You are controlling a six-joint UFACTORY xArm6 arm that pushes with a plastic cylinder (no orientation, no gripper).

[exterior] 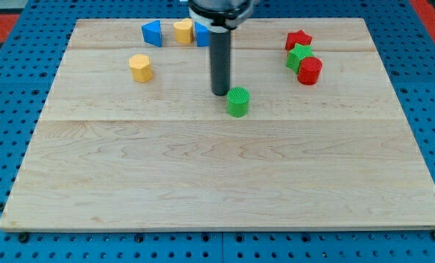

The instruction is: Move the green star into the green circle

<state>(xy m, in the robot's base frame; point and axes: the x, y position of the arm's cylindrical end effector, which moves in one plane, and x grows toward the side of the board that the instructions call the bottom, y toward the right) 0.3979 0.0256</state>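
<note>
The green star (298, 56) lies near the view's top right, wedged between a red star (298, 39) above it and a red round block (309, 71) at its lower right. The green circle (238, 101) stands near the board's middle top. My tip (220, 93) rests on the board just left of the green circle, close to it or touching; it is well left of the green star.
A yellow hexagon-like block (140, 67) lies at the upper left. A blue block (152, 33), a yellow block (183, 31) and another blue block (201, 34) sit along the top edge behind the rod. The wooden board (217, 183) lies on a blue pegboard.
</note>
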